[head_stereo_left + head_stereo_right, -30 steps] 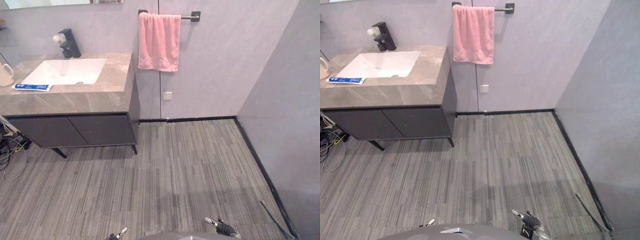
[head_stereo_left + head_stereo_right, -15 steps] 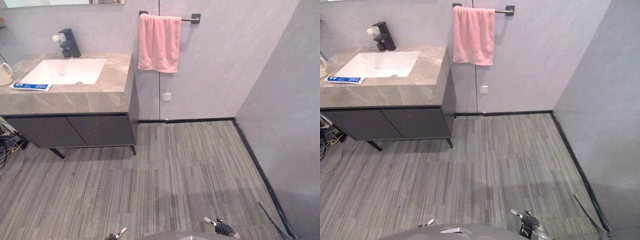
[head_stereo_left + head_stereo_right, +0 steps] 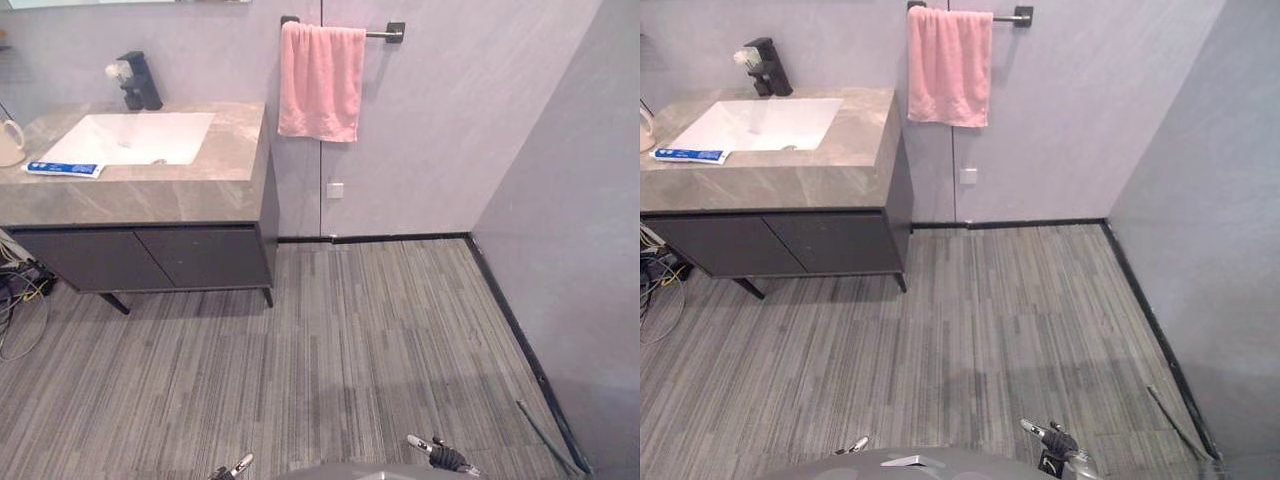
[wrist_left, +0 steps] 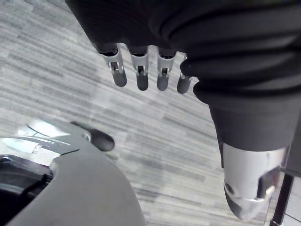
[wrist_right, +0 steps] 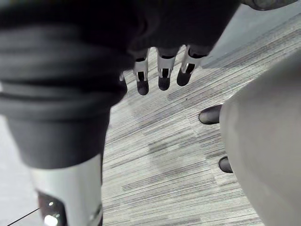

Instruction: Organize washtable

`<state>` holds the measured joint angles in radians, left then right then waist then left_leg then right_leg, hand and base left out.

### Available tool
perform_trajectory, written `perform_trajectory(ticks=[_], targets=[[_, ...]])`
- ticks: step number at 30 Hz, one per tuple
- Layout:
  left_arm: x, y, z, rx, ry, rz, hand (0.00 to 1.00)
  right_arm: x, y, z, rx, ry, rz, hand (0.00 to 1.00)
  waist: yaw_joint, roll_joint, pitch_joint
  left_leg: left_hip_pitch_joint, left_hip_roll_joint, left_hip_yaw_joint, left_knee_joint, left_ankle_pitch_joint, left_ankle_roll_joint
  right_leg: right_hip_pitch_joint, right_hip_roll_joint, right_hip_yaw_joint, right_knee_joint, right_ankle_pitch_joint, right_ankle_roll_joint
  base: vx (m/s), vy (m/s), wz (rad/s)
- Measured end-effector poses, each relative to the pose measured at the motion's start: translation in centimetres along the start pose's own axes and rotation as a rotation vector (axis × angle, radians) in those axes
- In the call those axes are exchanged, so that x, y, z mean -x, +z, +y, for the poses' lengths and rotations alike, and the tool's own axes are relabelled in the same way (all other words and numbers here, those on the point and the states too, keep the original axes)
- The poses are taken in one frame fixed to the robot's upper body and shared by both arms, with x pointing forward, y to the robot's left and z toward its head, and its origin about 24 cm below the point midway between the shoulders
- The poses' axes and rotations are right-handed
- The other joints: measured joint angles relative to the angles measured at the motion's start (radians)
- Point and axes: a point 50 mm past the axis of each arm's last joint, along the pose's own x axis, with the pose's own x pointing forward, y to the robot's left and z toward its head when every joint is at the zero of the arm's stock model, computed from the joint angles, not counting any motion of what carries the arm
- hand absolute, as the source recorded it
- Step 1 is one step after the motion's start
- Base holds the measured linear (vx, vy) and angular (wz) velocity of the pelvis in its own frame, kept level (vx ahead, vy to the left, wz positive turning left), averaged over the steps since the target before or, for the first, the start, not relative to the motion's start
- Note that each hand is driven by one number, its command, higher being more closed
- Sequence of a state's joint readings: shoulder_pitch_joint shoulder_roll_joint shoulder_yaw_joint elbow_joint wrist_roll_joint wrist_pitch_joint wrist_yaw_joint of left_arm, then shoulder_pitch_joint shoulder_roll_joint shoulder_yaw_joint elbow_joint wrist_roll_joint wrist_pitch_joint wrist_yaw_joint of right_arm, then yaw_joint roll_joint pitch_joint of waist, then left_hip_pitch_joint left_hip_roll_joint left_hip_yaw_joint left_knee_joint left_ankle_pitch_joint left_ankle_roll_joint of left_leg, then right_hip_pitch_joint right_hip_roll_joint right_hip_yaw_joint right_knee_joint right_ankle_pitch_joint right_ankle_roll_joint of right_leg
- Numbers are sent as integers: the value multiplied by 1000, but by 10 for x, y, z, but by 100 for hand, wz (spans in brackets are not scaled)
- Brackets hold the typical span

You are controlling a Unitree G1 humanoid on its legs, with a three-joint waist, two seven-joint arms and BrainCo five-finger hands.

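Left eye view: worktop [image 3: 150, 200] sitting well off to the left, toothpaste tube [image 3: 63, 169] lying flat at the sink's [image 3: 130, 140] front rim, white cup [image 3: 10, 148] standing at the far left edge, faucet [image 3: 138, 82] behind the basin. Pink towel [image 3: 320, 80] hanging just past the worktop's right end. Right eye view: bare floor [image 3: 1020, 320] stretching up to the cabinet [image 3: 790, 245], wall [image 3: 1180, 200] closing in on the right, so free room is opening leftward. Left wrist view: left hand [image 4: 142, 75] hanging over the floor, fingers straight, carrying nothing. Right wrist view: right hand [image 5: 163, 77] hanging likewise, empty. Probably idling because nothing is within reach; walking in comes first.
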<state>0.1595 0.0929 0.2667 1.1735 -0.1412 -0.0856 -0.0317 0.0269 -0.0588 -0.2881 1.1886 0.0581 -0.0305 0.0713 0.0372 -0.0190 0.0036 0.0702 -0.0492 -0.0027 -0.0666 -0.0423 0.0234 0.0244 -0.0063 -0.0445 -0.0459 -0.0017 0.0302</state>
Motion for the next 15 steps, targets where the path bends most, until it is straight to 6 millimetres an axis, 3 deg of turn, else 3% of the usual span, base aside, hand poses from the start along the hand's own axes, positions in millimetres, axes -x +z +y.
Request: perform_trajectory(ticks=[2, 5, 8, 9, 10, 11, 13, 15], targets=[[0, 1, 1, -5, 2, -2, 0, -1, 2, 2, 11, 12, -5, 0, 0, -5, -2, -22, -1, 6, 20, -7, 9, -18, 0, 6, 3, 0, 1, 77, 1, -12], [-2, 7, -2, -23, -10, -15, 0, -3, 14, 6, 15, 21, -32, 0, -1, -1, 27, -81, -5, 6, 145, -77, 23, -55, -7, 2, 96, -41, 18, 63, 32, -1], [-4, 17, -9, -29, -26, -43, 0, -3, 19, 6, -40, 19, -55, 0, 0, 8, 74, -94, -17, -13, 251, -163, 47, -149, -37, -28, 412, -148, 57, 11, 101, 27], [-4, 21, -10, -28, -30, -60, 0, -3, 23, 5, -73, 14, -80, 0, 3, 10, 87, -89, -24, -19, 288, -196, 47, -255, -57, -30, 645, -161, 40, -1, 99, 21], [-4, 24, -7, -28, -24, -73, 0, -2, 27, 6, -110, 17, -113, 0, 2, -6, 98, -68, -34, -17, 315, -222, 53, -340, -91, -40, 852, -172, 24, 31, 77, 17], [-4, 24, -6, -22, -21, -76, 0, -1, 28, 5, -125, 17, -122, 0, 2, -9, 104, -53, -33, -15, 324, -234, 53, -366, -107, -54, 914, -174, 26, 113, 41, -2], [-4, 23, -6, -1, -15, -72, 0, -1, 27, 2, -158, 8, -124, 0, 1, -10, 103, -10, -25, -2, 314, -267, 59, -422, -141, -117, 934, -185, 8, 135, 12, -28], [-5, 30, -10, -1, -25, -90, 0, -1, 25, -2, -214, -10, -119, 0, -5, -7, 102, 50, 2, 13, 247, -279, 45, -439, -140, -241, 671, -175, 8, 270, -76, -34]])
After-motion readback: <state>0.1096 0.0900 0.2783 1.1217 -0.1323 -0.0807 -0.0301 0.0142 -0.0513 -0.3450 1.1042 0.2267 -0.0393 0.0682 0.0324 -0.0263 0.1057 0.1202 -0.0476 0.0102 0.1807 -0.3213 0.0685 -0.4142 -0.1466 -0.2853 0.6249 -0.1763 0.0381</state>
